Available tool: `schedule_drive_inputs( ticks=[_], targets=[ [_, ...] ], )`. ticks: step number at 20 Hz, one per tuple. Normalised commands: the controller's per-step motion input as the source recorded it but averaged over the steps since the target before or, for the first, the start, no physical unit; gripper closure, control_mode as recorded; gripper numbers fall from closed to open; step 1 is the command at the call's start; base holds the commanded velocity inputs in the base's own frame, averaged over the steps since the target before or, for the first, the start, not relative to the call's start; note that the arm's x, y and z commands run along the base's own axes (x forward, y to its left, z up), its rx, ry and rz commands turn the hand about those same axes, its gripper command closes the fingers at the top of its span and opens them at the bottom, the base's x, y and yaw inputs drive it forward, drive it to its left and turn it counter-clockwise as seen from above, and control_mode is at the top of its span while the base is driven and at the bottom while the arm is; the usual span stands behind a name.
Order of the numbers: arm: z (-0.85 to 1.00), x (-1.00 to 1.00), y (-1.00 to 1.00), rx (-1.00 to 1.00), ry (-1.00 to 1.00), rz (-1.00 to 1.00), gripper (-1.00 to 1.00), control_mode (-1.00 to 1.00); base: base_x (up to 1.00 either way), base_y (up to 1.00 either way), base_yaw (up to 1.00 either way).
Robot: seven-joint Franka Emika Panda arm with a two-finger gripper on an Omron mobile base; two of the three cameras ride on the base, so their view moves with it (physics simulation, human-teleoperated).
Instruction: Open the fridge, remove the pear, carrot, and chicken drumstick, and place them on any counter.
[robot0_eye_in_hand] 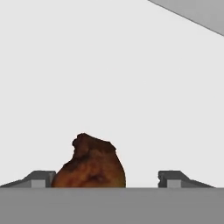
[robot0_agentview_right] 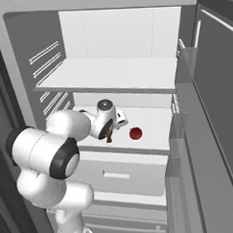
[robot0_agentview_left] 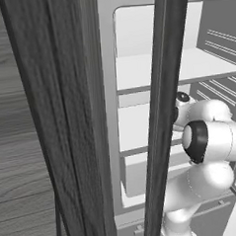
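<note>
Two fingertips (robot0_eye_in_hand: 41, 178) flank chicken drumstick (robot0_eye_in_hand: 91, 165), seemingly untouched.

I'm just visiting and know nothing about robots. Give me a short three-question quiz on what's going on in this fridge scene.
1. True or false: the fridge door is shut.
2. Which food lies between the gripper's fingers in the hand view? A) the carrot B) the chicken drumstick C) the pear
3. In the right base view, on which side of the robot's hand does the pear sit on the shelf?

Key
1. False: the door stands open and the white shelves show.
2. B: a brown lump sits nearer one finger, with a gap to the other.
3. To the right of the hand, apart from it.
</note>
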Motion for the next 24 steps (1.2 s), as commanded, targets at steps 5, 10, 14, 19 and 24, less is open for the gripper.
schedule_drive_inputs(
  ticks=[5, 10, 14, 19, 24],
  targets=[
    [-0.49, -0.51, -0.04, 0.00, 0.00, 0.00, 1.00, -1.00, 0.00, 0.00, 0.00],
    [-0.14, -0.86, 0.00, 0.01, -0.05, 0.00, 1.00, -1.00, 0.00, 0.00, 0.00],
    [0.94, -0.96, 0.00, 0.06, -0.27, -0.01, 1.00, -1.00, 0.00, 0.00, 0.00],
    [1.00, -0.81, 0.00, 0.12, -0.02, -0.04, 1.00, -1.00, 0.00, 0.00, 0.00],
    [1.00, -0.70, 0.00, 0.09, 0.28, -0.11, 1.00, -1.00, 0.00, 0.00, 0.00]
  ],
)
